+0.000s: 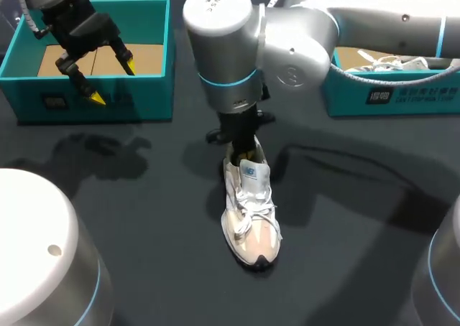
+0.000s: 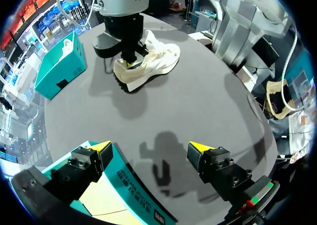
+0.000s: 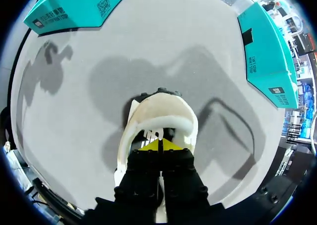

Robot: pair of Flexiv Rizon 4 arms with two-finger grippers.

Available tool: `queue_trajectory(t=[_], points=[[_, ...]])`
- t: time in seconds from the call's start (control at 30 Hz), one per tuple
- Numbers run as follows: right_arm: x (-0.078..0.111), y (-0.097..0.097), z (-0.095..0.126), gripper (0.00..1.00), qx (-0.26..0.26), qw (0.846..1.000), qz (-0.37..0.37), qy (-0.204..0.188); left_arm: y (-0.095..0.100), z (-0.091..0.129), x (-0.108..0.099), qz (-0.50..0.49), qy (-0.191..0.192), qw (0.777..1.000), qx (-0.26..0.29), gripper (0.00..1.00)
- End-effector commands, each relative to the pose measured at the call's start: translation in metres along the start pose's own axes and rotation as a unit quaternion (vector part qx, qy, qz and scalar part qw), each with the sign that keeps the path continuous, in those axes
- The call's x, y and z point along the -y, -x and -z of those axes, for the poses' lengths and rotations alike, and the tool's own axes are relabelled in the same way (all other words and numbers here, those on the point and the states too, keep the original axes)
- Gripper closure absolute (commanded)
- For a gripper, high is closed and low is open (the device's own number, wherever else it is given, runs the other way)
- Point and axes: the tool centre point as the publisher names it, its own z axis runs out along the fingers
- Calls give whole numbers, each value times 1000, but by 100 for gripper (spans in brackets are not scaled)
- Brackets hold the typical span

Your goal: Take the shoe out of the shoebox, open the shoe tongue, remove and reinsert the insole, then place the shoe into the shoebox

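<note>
A white and beige shoe (image 1: 250, 211) stands upright on the dark table (image 1: 144, 218), toe toward the front. My right arm reaches in to the middle. Its gripper (image 1: 244, 150) points down into the shoe's opening. In the right wrist view the yellow tips of the gripper (image 3: 159, 145) are pressed together, shut, inside the padded collar of the shoe (image 3: 158, 111); I see nothing between them. My left gripper (image 1: 113, 82) hangs open over the left teal shoebox (image 1: 154, 89). In its own view the left gripper (image 2: 149, 146) is empty, with the shoe (image 2: 148, 66) far ahead.
A second teal box (image 1: 388, 96) stands at the back right with another white shoe (image 1: 388, 64) in it. The left box (image 2: 133, 190) shows a brown cardboard floor. Bare table lies left and right of the shoe.
</note>
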Motion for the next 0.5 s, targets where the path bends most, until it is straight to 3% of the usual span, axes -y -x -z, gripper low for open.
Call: queue_trajectory(t=[0.03,0.5], points=[[1,3,-9,100,-9,1000,-1,-7,-1,0,0,0,1,1000,0,0],[15,-9,-51,100,-73,995,-6,-66,-1,0,0,0,1,1000,0,0]])
